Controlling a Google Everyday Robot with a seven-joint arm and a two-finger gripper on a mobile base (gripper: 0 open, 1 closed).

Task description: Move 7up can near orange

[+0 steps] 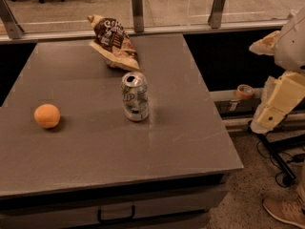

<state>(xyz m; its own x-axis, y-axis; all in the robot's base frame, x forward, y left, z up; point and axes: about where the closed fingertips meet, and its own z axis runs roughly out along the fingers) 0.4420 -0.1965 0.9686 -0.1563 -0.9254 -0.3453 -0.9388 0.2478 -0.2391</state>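
The 7up can (135, 97) stands upright near the middle of the grey table (95, 147); it is silver-grey with a greenish logo and an opened pull-tab top. The orange (47, 116) lies on the table's left side, well to the left of the can and slightly nearer the front. My gripper (269, 114) hangs with the cream-white arm off the table's right edge, far from the can and the orange, and holds nothing that I can see.
A brown-and-tan snack bag (113, 43) lies at the back of the table behind the can. A roll of tan tape (245, 91) sits on a low ledge right of the table. A glass railing runs behind. A person's shoe (286, 213) shows at bottom right.
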